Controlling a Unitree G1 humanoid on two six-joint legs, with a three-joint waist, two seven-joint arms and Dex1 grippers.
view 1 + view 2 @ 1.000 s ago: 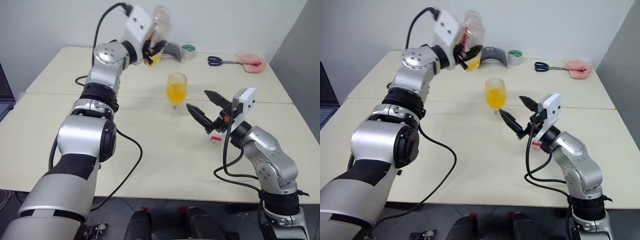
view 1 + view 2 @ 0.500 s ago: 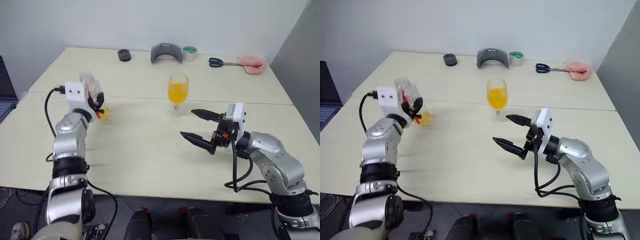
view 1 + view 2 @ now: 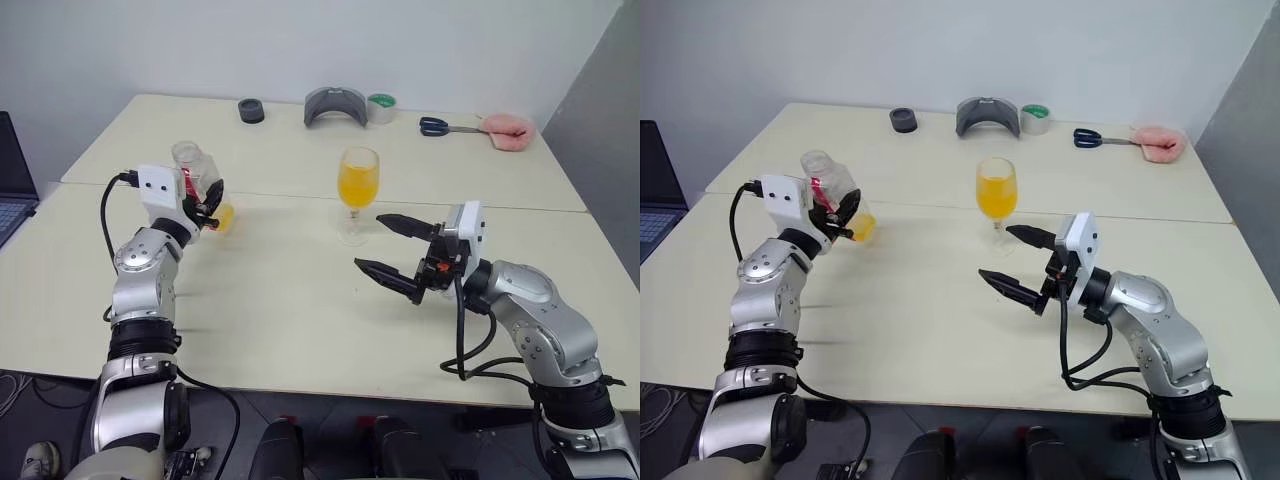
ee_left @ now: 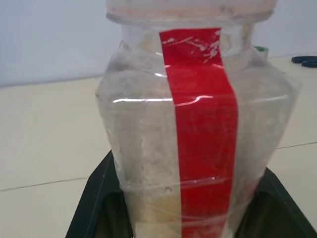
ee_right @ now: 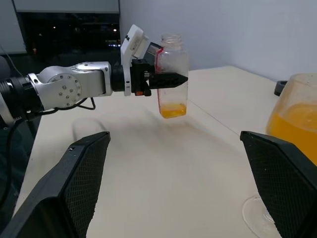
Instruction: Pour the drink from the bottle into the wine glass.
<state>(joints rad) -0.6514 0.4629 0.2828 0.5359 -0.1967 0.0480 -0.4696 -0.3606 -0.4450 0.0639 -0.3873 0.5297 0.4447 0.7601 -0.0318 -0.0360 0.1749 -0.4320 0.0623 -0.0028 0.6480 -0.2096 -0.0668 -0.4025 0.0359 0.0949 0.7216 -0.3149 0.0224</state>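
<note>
The wine glass (image 3: 358,180) stands upright mid-table, its bowl mostly full of the orange drink (image 3: 996,197). My left gripper (image 3: 208,200) is shut on the bottle (image 3: 196,176), a clear one with a red stripe (image 4: 200,124), and holds it roughly upright low over the table's left side. A little drink (image 5: 173,110) remains at the bottle's bottom. The bottle does not touch the table. My right gripper (image 3: 369,242) hovers open and empty just in front of the glass (image 5: 297,124), its fingers (image 5: 79,183) spread wide.
Along the far edge lie a black roll (image 3: 251,110), a grey curved piece (image 3: 335,103), a green-cored tape roll (image 3: 380,106), scissors (image 3: 440,125) and a pink object (image 3: 508,125). A laptop (image 3: 10,190) sits off the table's left.
My left arm has swung down and left from beside the glass, righting the bottle; over the last half second it barely moved. The right gripper stayed open and turned slightly toward the left.
</note>
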